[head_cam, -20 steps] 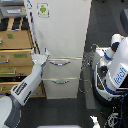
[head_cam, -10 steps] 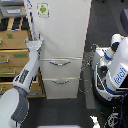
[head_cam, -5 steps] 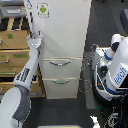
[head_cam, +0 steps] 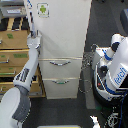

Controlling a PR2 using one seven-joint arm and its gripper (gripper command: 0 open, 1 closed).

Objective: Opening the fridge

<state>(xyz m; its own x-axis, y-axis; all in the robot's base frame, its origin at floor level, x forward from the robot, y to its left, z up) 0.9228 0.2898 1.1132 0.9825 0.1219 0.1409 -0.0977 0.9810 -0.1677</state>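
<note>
**Fridge door and arm at its edge**

Fridge (head_cam: 65,40) stands tall and white in the middle of the exterior view, reaching from the top edge down past the centre. Its large upper door carries a small green sticker (head_cam: 43,9) at about 11 o'clock on the panel. Below the door sit two drawers, each with a curved silver handle: the upper handle (head_cam: 61,63) and the lower handle (head_cam: 61,81), one straight above the other.

At 9 o'clock of the upper door, the gripper (head_cam: 34,36) sits right against the door's edge on the exterior view's left. It is too small and blurred to tell whether its jaws are apart or closed, or whether they grip anything. The white arm (head_cam: 25,75) runs down from it toward 7 o'clock, ending in a broad grey-white shoulder at the bottom corner.

Behind the arm, at 9 o'clock of the fridge, stands a tan wooden cabinet (head_cam: 12,47) with drawers. At 3 to 4 o'clock, well apart from the fridge, a second white robot (head_cam: 116,70) stands on the dark floor (head_cam: 60,112).
</note>
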